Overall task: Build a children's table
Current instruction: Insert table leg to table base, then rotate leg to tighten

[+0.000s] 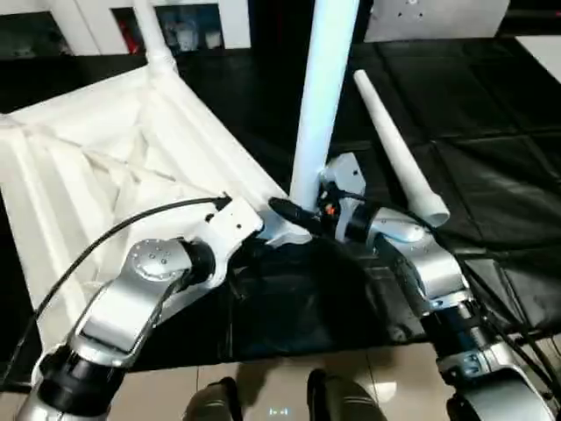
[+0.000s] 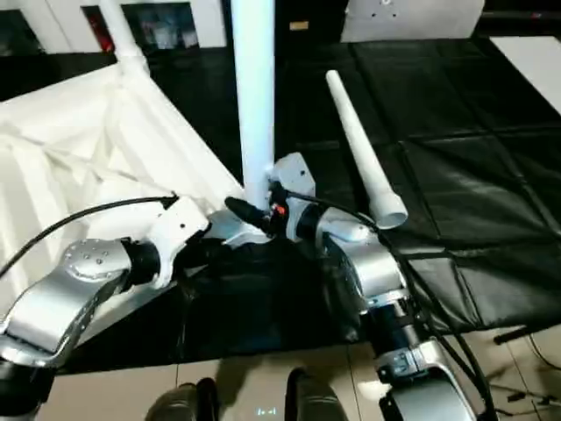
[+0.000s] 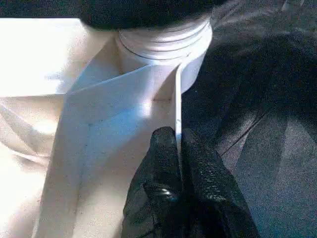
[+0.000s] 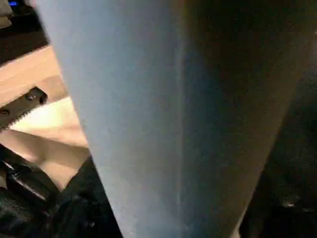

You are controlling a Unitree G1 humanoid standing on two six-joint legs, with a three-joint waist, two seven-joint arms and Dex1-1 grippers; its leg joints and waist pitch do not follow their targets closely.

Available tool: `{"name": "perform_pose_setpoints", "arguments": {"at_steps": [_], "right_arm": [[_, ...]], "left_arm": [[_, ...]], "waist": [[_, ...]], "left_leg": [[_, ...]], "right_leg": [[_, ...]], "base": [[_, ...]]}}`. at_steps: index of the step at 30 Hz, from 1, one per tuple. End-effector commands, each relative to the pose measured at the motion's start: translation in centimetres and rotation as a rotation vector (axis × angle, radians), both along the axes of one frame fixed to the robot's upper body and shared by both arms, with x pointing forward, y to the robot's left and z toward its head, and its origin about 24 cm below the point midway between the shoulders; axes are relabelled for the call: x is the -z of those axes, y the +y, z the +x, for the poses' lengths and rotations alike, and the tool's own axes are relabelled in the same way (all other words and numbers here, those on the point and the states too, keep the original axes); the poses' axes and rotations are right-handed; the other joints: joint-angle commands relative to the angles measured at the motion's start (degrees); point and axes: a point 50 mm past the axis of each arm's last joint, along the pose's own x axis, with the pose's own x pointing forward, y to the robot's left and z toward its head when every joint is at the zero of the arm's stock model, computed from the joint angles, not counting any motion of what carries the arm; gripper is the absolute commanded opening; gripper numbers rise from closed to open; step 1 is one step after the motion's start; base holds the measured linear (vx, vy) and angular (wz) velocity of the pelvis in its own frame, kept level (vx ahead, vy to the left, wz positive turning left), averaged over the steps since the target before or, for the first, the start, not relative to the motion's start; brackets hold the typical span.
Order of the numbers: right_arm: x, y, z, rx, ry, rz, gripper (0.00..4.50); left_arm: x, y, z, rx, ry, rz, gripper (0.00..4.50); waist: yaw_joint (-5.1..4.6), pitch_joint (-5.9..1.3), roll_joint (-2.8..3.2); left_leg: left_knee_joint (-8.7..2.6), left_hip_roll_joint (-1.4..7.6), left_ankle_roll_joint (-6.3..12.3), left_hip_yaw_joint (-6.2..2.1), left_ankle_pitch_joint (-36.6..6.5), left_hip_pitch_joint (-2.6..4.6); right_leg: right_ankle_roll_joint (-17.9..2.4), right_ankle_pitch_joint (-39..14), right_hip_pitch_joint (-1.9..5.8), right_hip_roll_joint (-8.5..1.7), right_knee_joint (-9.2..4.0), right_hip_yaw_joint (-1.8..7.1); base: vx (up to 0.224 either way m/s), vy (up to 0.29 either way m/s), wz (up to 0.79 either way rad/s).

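Pinching the thin upright rim of the white rectangular plastic table top (image 1: 96, 167) with the left hand (image 3: 177, 136), both black fingers (image 3: 208, 188) pressing tight together on that wall, one on each side, just beside a round threaded corner socket (image 3: 163, 49). Reaching in along the silver left forearm from the near side, with a black cable looping over the wrist.

Meeting the base of a long white tapered tubular leg (image 1: 324, 88) with the right hand (image 1: 302, 210), right where that leg is entering the same near corner socket. Standing upright there and running out past the upper edge of both head views. Crowding the right wrist camera with the pale leg surface at very close range. Not showing whether the right hand is gripping the leg or merely standing beside it: cannot tell.

Lying upside down on a black-covered work table, ribbed underside facing up, crossed by diagonal stiffening ribs, near corner pointing toward the robot. Carrying a second white tubular leg (image 1: 149, 31) upright in the far corner socket. Resting loose on the work table to the right of the table top, a third white tapered leg (image 1: 399, 145), wide open end nearest the robot, narrow end pointing away, apart from the upright leg and just beyond the right forearm.
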Motion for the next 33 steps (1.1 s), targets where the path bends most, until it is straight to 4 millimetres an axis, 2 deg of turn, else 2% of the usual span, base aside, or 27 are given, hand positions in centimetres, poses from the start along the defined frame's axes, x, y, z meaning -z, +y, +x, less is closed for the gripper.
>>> {"name": "perform_pose_setpoints", "arguments": {"at_steps": [1, 2, 3, 5, 6, 8, 10, 11, 13, 15, 23, 24, 28, 33], "right_arm": [[3.9, -1.3, -0.9, 0.043, 0.163, -0.099, 3.13], [3.9, -1.3, -0.9, 0.043, 0.163, -0.099, 3.39], [3.7, -1.9, -1.1, 0.048, 0.139, -0.090, 3.48], [3.5, -2.5, -1.3, 0.051, 0.102, -0.083, 3.57], [3.5, -2.8, -1.4, 0.052, 0.092, -0.082, 3.68], [3.4, -3.2, -1.7, 0.030, 0.096, -0.069, 3.92], [3.2, -3.9, -2.0, 0.020, 0.086, -0.062, 4.02], [3.2, -3.9, -2.0, 0.020, 0.086, -0.062, 4.02], [2.8, -4.9, -2.2, 0.010, 0.062, -0.061, 4.34], [2.6, -5.3, -2.2, 0.014, 0.046, -0.059, 4.45], [0.6, -7.1, -2.6, -0.087, -0.022, -0.071, 4.45], [0.3, -7.3, -2.7, -0.125, -0.028, -0.081, 4.45], [-0.5, -7.4, -2.7, -0.200, -0.042, -0.103, 4.45], [-0.9, -6.9, -2.5, -0.286, -0.049, -0.148, 4.45]], "left_arm": [[-2.0, 0.2, 0.6, 0.023, -0.100, -0.032, 0.00], [-2.0, 0.2, 0.6, 0.023, -0.100, -0.032, 0.00], [-1.8, 0.5, 0.7, 0.057, -0.095, -0.026, 0.00], [-1.5, 0.8, 0.7, 0.092, -0.085, -0.026, 0.00], [-1.5, 0.9, 0.7, 0.107, -0.085, -0.026, 0.00], [-1.2, 1.1, 0.7, 0.134, -0.080, -0.024, 0.00], [-0.9, 1.3, 0.7, 0.171, -0.083, -0.005, 0.00], [-0.9, 1.3, 0.7, 0.171, -0.083, -0.005, 0.00], [-0.4, 1.5, 0.6, 0.242, -0.077, 0.029, 0.00], [-0.2, 1.5, 0.6, 0.272, -0.072, 0.041, 0.00], [0.5, 1.6, 0.7, 0.392, -0.057, 0.082, 0.00], [0.5, 1.6, 0.7, 0.412, -0.058, 0.088, 0.00], [0.6, 1.5, 0.7, 0.461, -0.058, 0.096, 0.00], [0.6, 1.3, 0.6, 0.516, -0.056, 0.108, 0.00]], "waist": [[0.52, -4.74, 0.53], [0.73, -4.95, 0.52], [0.72, -4.98, 0.38], [1.16, -5.11, 0.52], [1.46, -5.12, 0.39], [1.59, -5.14, 0.42], [1.84, -4.81, 0.68], [1.83, -4.85, 0.55], [1.95, -4.80, 0.69], [2.07, -4.72, 0.70], [2.84, -5.02, 0.63], [2.80, -4.97, 0.44], [2.90, -4.95, 0.46], [2.97, -5.00, 0.42]], "left_leg": [[-3.12, 3.66, 5.18, -1.29, -6.5, 0.30], [-3.11, 3.75, 5.29, -1.34, -5.8, 0.36], [-3.10, 3.73, 5.45, -1.33, -5.4, 0.27], [-2.94, 3.63, 5.95, -1.14, -4.9, 0.38], [-2.91, 3.55, 6.08, -1.16, -4.2, 0.24], [-2.86, 3.60, 6.58, -1.19, -3.9, 0.15], [-2.98, 3.63, 6.28, -1.26, -5.8, 0.25], [-2.97, 3.64, 5.97, -1.19, -6.4, 0.31], [-3.03, 3.75, 5.52, -1.25, -7.1, 0.41], [-3.10, 3.68, 5.39, -1.25, -7.6, 0.43], [-2.86, 3.73, 6.03, -1.18, -5.8, 0.44], [-2.84, 3.70, 6.23, -1.13, -5.9, 0.34], [-2.79, 3.70, 6.78, -1.15, -6.2, 0.30], [-2.76, 3.82, 7.09, -1.19, -5.2, 0.34]], "right_leg": [[-15.3, -11.2, 3.32, -5.85, -3.57, 3.49], [-15.4, -10.2, 3.35, -5.82, -3.33, 3.47], [-15.5, -9.4, 3.41, -5.79, -3.20, 3.45], [-15.2, -8.7, 3.30, -5.82, -3.22, 3.50], [-15.0, -7.8, 3.40, -5.69, -3.11, 3.52], [-15.3, -6.6, 3.38, -5.70, -2.85, 3.53], [-14.9, -10.0, 3.19, -5.69, -3.36, 3.41], [-14.7, -10.6, 3.23, -5.71, -3.37, 3.45], [-14.3, -11.8, 3.17, -5.76, -3.41, 3.49], [-13.9, -12.4, 3.09, -5.67, -3.56, 3.50], [-15.0, -9.2, 3.26, -5.73, -3.12, 3.48], [-15.1, -9.1, 3.31, -5.72, -3.10, 3.51], [-14.8, -10.8, 3.32, -5.85, -3.28, 3.43], [-15.3, -9.5, 3.23, -5.76, -2.99, 3.35]], "base": [[0.000, 0.000, 0.00], [0.000, 0.000, 0.00], [0.000, 0.000, 0.00], [0.000, 0.000, 0.00], [0.000, 0.000, 0.00], [0.000, 0.000, 0.00], [0.000, 0.000, 0.00], [0.000, 0.000, 0.00], [0.000, 0.000, 0.00], [0.000, 0.000, 0.00], [0.000, 0.000, 0.00], [0.000, 0.000, 0.00], [0.000, 0.000, 0.00], [0.000, 0.000, 0.00]]}}
